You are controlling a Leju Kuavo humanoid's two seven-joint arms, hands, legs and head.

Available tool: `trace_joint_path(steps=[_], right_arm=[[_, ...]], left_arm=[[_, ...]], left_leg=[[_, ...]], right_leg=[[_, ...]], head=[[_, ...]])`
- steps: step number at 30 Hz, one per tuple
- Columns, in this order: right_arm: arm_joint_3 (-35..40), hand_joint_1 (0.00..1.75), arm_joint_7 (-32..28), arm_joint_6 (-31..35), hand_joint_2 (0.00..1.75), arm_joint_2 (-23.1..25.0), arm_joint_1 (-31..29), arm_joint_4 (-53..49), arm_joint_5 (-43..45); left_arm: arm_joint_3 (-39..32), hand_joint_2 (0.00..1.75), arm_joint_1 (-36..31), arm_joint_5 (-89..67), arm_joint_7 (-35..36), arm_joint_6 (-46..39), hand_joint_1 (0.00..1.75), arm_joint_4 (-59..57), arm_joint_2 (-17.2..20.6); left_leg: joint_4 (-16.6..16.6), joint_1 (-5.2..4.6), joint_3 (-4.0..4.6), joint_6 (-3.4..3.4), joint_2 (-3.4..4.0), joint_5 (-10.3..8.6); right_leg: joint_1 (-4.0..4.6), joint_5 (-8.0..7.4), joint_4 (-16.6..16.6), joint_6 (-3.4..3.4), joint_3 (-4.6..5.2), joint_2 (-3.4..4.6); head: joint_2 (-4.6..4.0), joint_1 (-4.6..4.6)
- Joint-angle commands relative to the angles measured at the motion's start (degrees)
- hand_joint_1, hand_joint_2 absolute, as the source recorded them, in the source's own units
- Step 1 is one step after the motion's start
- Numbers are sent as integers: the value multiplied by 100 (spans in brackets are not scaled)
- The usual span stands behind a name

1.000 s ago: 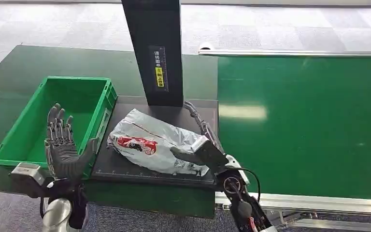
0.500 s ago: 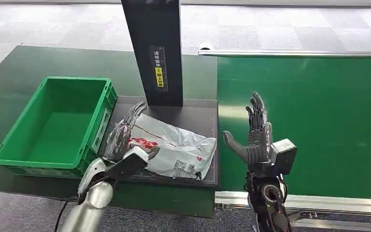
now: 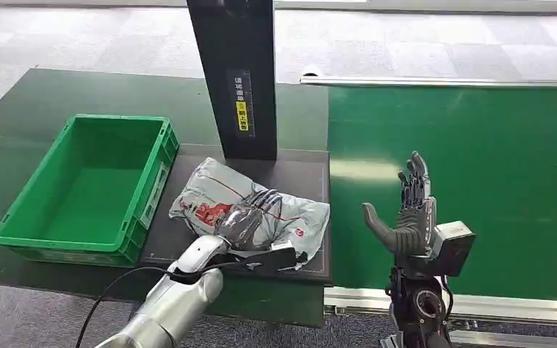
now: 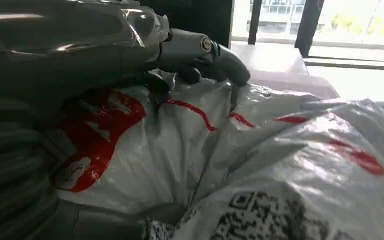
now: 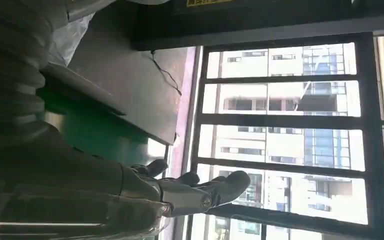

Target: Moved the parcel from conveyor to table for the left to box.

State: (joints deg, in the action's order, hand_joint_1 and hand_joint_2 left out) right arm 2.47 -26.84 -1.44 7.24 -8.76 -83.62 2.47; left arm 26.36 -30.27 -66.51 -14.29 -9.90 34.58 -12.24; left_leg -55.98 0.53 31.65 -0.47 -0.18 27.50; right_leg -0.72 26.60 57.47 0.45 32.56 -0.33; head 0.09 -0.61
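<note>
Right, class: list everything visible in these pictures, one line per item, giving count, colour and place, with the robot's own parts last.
parcel: one, white-grey plastic with red print, on the dark platform.
dark platform: one, black, between crate and conveyor.
crate: one, green, empty, left of the platform.
black post: one, yellow label, standing at the platform's back.
conveyor: one, green belt, right side.
table: one, dark green, under the crate.
left robot hand: one, dark, gripping the parcel.
right robot hand: one, dark, fingers apart, raised over the conveyor.
</note>
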Motion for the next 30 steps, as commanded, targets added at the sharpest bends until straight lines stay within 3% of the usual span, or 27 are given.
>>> trace_joint_path(steps=[1,5,7,8,10,12,16,18,20,21,22,25,26,28,30], right_arm=[[-128,0,-31,169,175,-100,-46,131,93],[-59,0,-37,345,175,-151,63,29,189],[-90,0,-51,442,175,-124,176,-14,238],[-93,0,-49,461,175,-120,237,-45,242],[-155,0,-89,492,175,-60,322,-107,239],[-183,0,-108,497,175,-33,357,-146,218],[-256,0,-112,520,175,1,426,-151,175],[-235,0,-158,470,175,21,448,-70,165],[-178,0,-176,447,175,59,439,-24,161],[-153,0,-192,442,175,89,440,-30,152],[-120,0,-212,432,175,139,454,-85,123],[-69,0,-165,461,175,198,418,-165,38],[-61,0,-154,464,175,197,393,-152,34],[-32,0,-145,469,175,175,326,-94,26],[-16,0,-149,471,175,173,292,-67,27]], left_arm=[[-12,175,-29,325,-469,-961,175,-679,74],[-307,175,280,824,-444,-1117,175,1199,361],[-710,175,616,1739,-916,-1706,175,2673,420],[-650,175,759,1787,-620,-1362,175,3392,602],[-811,175,1029,2089,-993,-1876,175,4447,627],[-805,175,1279,2156,-918,-1793,175,5362,740],[-957,175,1752,2035,-1381,-3010,175,6624,671],[-1668,175,1976,1671,-1727,-3010,175,7175,189],[-1962,175,1907,1667,-1786,-3010,175,7079,134],[-2353,175,1808,1127,-1424,-3010,175,6851,14],[-2537,175,1498,951,-893,-3010,175,6255,203],[-2907,175,677,1310,-502,-2996,175,4500,694],[-3099,175,437,1438,-761,-3010,175,4051,726],[-3332,175,-265,984,-239,-3010,175,2415,985],[-3594,175,-583,866,-347,-3010,175,1830,1020]], left_leg=[[11,-2,-7,4,13,-14],[0,-3,-7,5,7,-14],[-2,0,-2,6,14,-18],[-6,1,1,5,16,-15],[-8,0,10,4,16,-16],[-8,3,18,4,25,-10],[-4,3,33,5,37,-3],[-6,3,50,5,34,-6],[-8,4,50,3,40,1],[-7,2,51,2,35,-3],[-4,2,53,1,31,-6],[2,-3,44,-1,23,-12],[8,0,40,-3,20,-19],[8,-3,30,-4,13,-19],[11,-2,29,-8,2,-36]], right_leg=[[-3,-18,-13,0,-10,15],[-1,-18,-4,-4,-4,8],[2,-25,-4,-6,6,16],[3,-22,-1,-4,11,15],[2,-20,4,-3,23,14],[6,-17,4,-3,33,22],[7,-13,0,-3,51,35],[6,-15,2,-2,64,31],[7,-13,2,-2,66,36],[5,-11,4,0,65,30],[4,-12,2,0,65,26],[0,-12,2,-2,58,17],[3,-18,-2,-7,54,15],[0,-15,0,-7,48,8],[1,-21,-1,-11,44,-2]], head=[[0,-4],[0,0],[0,-4],[0,-2],[0,-4],[0,-2],[0,-2],[0,-2],[0,-2],[0,-2],[0,-2],[0,-2],[0,0],[0,-2],[0,-4]])
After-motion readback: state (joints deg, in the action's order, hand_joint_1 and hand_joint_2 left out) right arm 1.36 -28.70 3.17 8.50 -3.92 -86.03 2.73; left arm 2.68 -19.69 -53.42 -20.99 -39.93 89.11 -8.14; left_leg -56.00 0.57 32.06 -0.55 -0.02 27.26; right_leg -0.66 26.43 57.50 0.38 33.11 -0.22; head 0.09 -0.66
